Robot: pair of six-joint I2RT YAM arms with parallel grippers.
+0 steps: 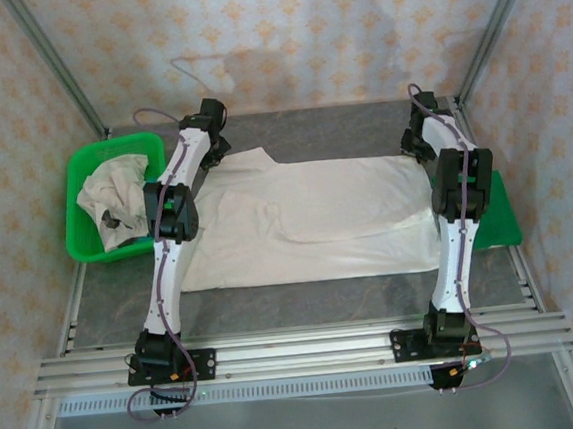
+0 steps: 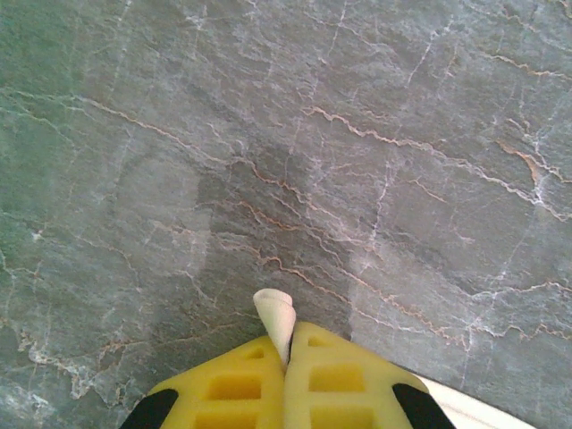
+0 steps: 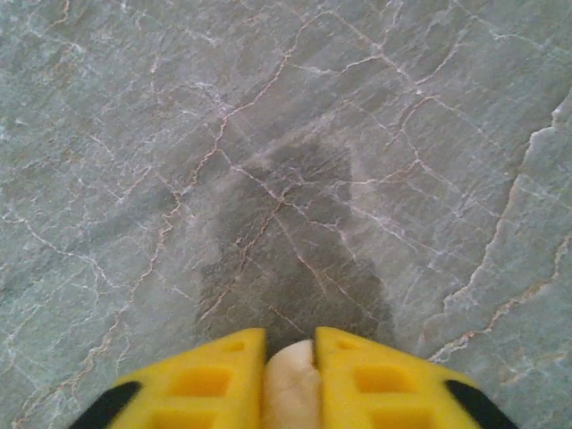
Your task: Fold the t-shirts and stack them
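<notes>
Top external shows the cream t-shirt point(image 1: 307, 218) spread across the desk point(image 1: 304, 298); the left pincer point(image 2: 288, 340) and right pincer point(image 3: 290, 347) each pinch its far edge. Spreading looks done; next, both should carry that edge nearward evenly.

Robot test cell or lab booth, not a lived-in room. Alu extrusion posts point(image 1: 50, 62) rise at 11 & 1 o'clock. Slotted alu rails point(image 1: 299, 354) span the 6 o'clock edge, w/ two arm bases point(image 1: 159, 358) bolted on side by side. Walls are flat panels of floral wallpaper point(image 1: 281, 34) set inside the frame. Worktop point(image 1: 304, 298) is a grey marble-look sheet; wrist cams show the veining up close. Green plastic basket point(image 1: 85, 207) sits at 9 o'clock.
</notes>
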